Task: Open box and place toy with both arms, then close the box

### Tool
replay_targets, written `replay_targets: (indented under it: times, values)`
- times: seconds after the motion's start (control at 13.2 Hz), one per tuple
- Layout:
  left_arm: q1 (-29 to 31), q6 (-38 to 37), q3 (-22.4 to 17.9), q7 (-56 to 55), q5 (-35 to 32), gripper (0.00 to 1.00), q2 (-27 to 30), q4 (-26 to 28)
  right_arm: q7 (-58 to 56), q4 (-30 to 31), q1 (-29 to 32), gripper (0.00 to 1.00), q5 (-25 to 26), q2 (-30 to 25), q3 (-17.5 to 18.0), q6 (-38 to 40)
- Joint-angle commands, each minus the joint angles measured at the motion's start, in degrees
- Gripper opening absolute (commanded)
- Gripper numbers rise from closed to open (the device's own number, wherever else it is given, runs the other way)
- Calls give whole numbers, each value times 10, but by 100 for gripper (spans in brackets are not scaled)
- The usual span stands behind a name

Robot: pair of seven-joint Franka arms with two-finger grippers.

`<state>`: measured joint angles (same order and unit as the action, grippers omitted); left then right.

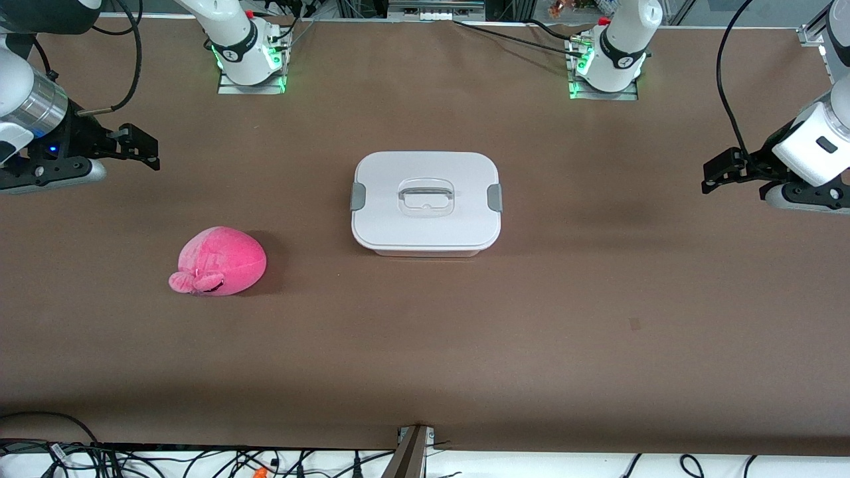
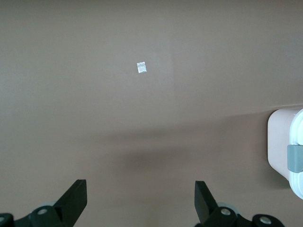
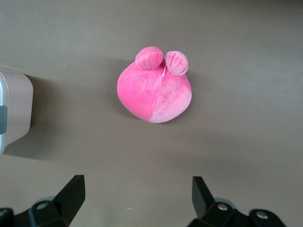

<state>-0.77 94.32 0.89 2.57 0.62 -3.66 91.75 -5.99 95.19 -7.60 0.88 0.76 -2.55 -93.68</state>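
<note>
Front view. The box point(image 1: 426, 202) sits mid-frame on the brown table point(image 1: 597, 318), white lid point(image 1: 425, 174) seated on it. A grey clip point(image 1: 358, 196) is on one short side and another grey clip point(image 1: 495, 198) on the other. The clear recessed handle point(image 1: 425, 196) lies flat in the lid's centre. The toy point(image 1: 219, 261), a bright pink plush, lies lower in the frame than the box, toward the right arm's end of the table and well apart from the box, its two stubby parts at its lower edge. My right gripper point(image 1: 143, 147) hangs at the frame's left edge, over bare table, empty. My left gripper point(image 1: 720, 174) hangs at the right edge, over bare table, also empty. Both arms wait. Green lights glow at both bases along the top. No readable writing on the box or toy; the base markings are too small to make out.

Left wrist view. My left gripper point(image 2: 140, 198) has its fingers point(image 2: 75, 198) set wide apart at the bottom of the frame, nothing between them. A corner of the box point(image 2: 279, 142) with one grey clip point(image 2: 294, 158) shows at the right edge. A small pale speck point(image 2: 141, 68) lies on the table in the upper middle; no text legible on it.

Right wrist view. My right gripper point(image 3: 137, 196) also has its fingers point(image 3: 73, 194) spread wide at the bottom, holding nothing. The toy point(image 3: 155, 92) lies above centre, stubby parts uppermost. A box corner point(image 3: 16, 111) shows at the left edge.
</note>
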Motion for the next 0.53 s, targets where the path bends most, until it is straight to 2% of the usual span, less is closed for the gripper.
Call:
replay_targets:
  times: [0.0, 0.23, 0.45]
  values:
    - [-4, -9, 0, -6, -4, 100, -1, -7, -10, -10, 12, 100, 8, 3, 11, 5]
    - [-4, -39, 22, -3, -4, 100, 2, -8, -10, -10, 12, 100, 8, 3, 11, 5]
    - [-4, -55, 72, -2, -4, 100, 2, -8, -10, -10, 13, 100, 8, 3, 10, 6]
